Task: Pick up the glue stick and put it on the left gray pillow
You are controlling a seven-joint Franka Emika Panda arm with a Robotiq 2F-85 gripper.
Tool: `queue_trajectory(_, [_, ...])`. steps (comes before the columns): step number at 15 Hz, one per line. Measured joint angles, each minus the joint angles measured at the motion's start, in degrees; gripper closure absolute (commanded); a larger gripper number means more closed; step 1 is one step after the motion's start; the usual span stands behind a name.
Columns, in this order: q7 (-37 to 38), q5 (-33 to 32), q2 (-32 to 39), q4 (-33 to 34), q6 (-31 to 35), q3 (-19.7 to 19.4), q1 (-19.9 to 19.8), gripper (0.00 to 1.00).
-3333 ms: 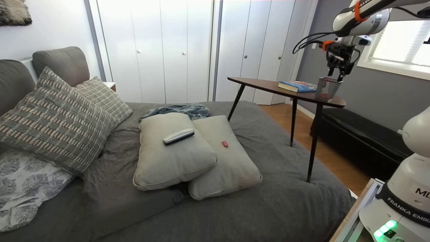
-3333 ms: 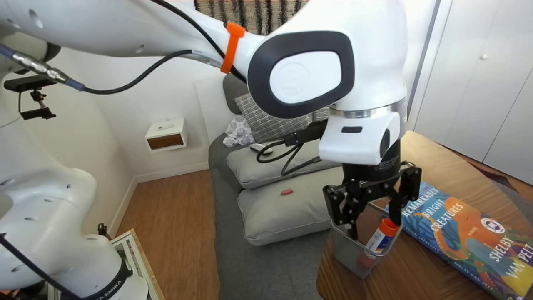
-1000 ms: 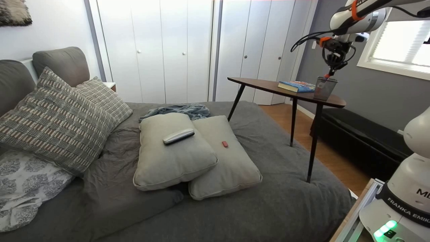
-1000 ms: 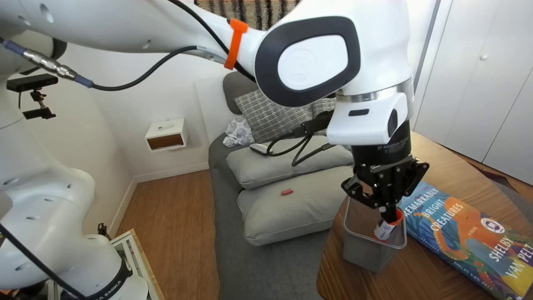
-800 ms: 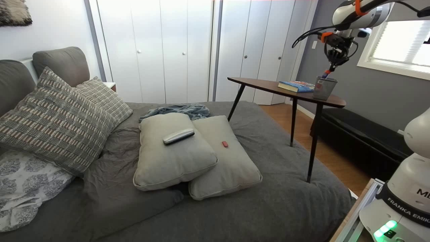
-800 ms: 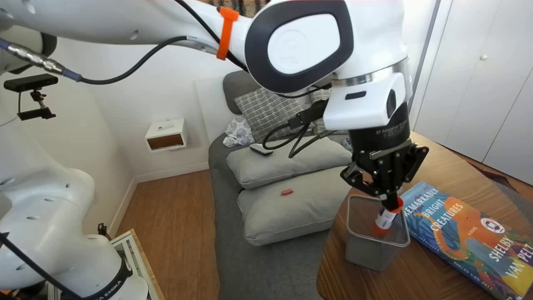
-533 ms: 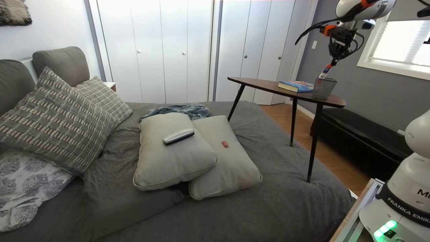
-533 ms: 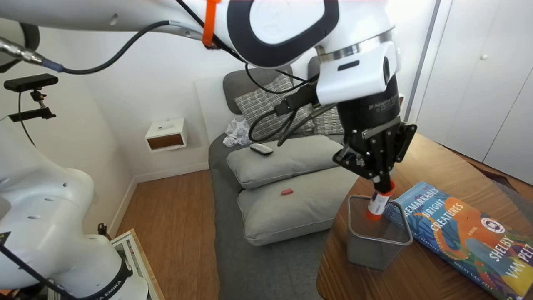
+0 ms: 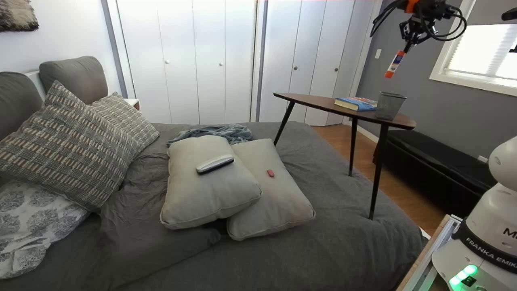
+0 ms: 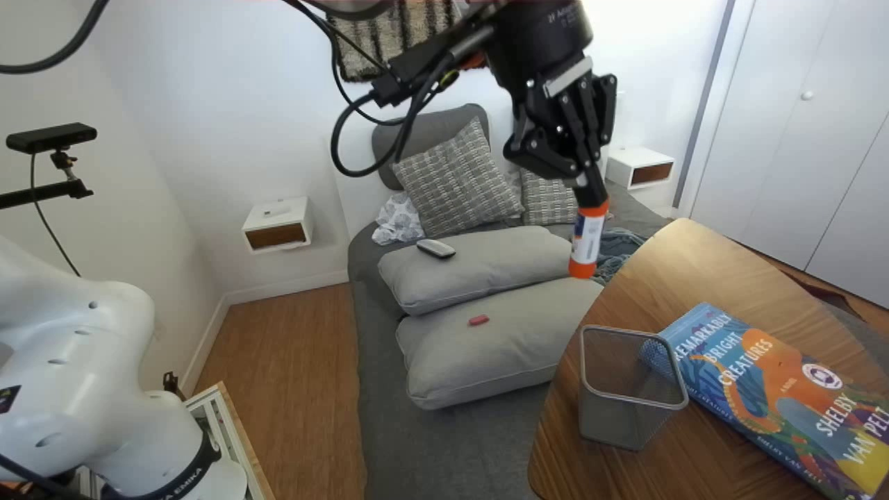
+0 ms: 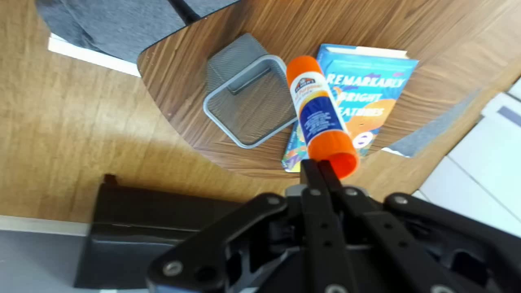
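As for the glue stick (image 11: 319, 110): slim, orange at both ends, white and blue between; hangs aslant in midair, gripped at its hollow upper end. As for the left gray pillow (image 9: 210, 188): plain, puffy, pale; lies on the bed (image 9: 335, 238), against its twin (image 9: 272, 202).

In an exterior view I see white folding doors (image 9: 194, 68) at the far side, a bright window (image 9: 484, 52) in the right gray wall (image 9: 452, 117), a black bench (image 9: 434, 161) below, and wooden floor (image 9: 335, 136) beside the gray bed (image 9: 343, 250).
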Motion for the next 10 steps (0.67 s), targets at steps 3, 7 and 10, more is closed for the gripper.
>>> queue_trajectory(3, [-3.7,6.3,-2.3,-0.7,3.3,0.3,2.1,0.99])
queue_trajectory(7, [-10.1,20.3,-1.3,-1.3,3.4,-0.7,4.1,0.98])
queue_trajectory(10, [-14.9,26.4,0.7,-1.9,1.9,-1.9,4.6,0.98])
